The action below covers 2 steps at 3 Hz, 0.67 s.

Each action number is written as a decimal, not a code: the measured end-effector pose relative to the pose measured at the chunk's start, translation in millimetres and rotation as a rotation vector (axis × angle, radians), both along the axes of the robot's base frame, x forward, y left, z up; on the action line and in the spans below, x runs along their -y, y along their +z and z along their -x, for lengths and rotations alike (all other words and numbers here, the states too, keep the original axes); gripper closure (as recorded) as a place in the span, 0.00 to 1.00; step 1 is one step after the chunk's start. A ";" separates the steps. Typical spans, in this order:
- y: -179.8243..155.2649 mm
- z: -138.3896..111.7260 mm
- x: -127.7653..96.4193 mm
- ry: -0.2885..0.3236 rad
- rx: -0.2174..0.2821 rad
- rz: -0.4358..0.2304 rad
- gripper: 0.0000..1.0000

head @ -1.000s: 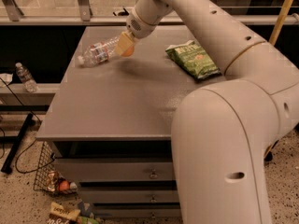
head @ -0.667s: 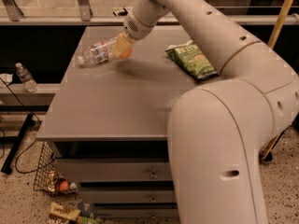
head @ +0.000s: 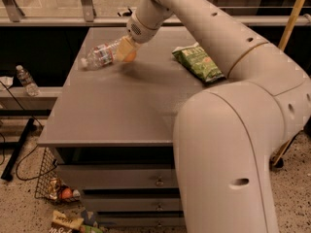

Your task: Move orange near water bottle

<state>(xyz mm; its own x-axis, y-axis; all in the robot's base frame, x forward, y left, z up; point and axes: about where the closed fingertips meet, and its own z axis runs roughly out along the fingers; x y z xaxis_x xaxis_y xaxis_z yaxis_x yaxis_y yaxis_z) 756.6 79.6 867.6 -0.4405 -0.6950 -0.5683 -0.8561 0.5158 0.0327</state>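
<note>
Orange [head: 129, 57] shows only as a small bright patch low between the pale fingers [head: 125, 46] of the gripper [head: 128, 51], at the far left part of the grey table [head: 116, 110]. The jaws seem closed narrowly on the orange, though most of the fruit is hidden by them, so the grip is hard to judge. Whether the fruit touches the tabletop I cannot tell.

The water bottle [head: 101, 55] lies on its side just left of the gripper, its white cap end pointing toward the table's left edge and its other end reaching the fingers. Its red, blue and white label band faces the camera. Orange and bottle are just beside each other, perhaps touching.

The arm [head: 228, 144] comes in from the lower right, fills much of the foreground and stretches across the table to the far left.

A green chip bag [head: 198, 62] lies flat on the far right part of the table, well apart from the orange. Off the table, a small clear bottle [head: 26, 80] stands upright on a low ledge at the left. A wire basket [head: 51, 186] with bright wrappers sits on the speckled floor beside the table's drawers [head: 121, 181].
</note>
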 end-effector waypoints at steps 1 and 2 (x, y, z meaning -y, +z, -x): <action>-5.9 -0.5 0.4 -0.012 -0.013 0.000 0.90; -9.3 -0.4 -1.7 -0.010 -0.018 0.001 0.73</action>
